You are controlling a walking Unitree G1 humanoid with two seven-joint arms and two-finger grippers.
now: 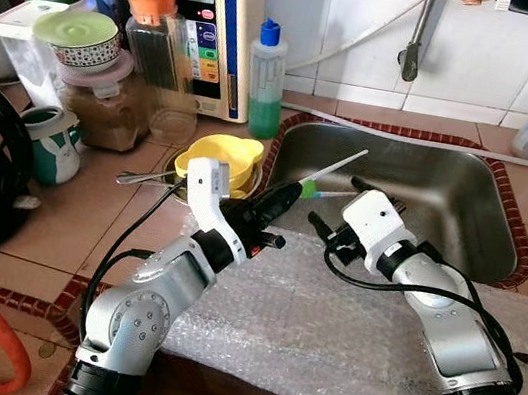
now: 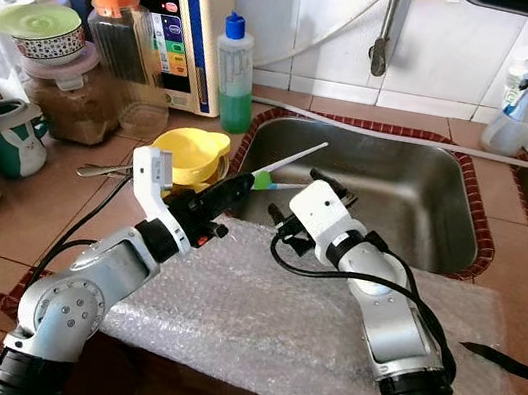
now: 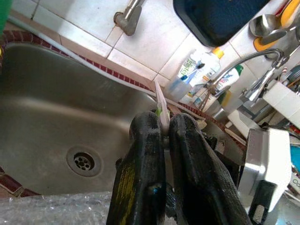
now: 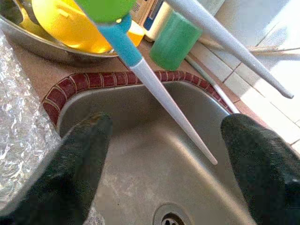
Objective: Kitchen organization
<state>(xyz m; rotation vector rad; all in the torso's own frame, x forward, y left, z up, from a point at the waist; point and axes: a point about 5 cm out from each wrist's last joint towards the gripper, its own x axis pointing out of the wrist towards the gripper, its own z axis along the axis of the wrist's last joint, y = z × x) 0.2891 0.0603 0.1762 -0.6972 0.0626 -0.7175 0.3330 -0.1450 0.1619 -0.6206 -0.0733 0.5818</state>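
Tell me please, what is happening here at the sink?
The robot works at the edge of a stainless steel sink. Its left gripper is shut on two thin white sticks with green and blue ends, holding them out over the basin. The right gripper is open beside them, its black fingers apart around one stick's tip without touching. A sheet of clear bubble wrap covers the counter beneath both arms.

Left hand (image 1: pixel 278 203) fingers pinched together, arm raised forward; right hand (image 4: pixel 164 154) fingers spread wide.
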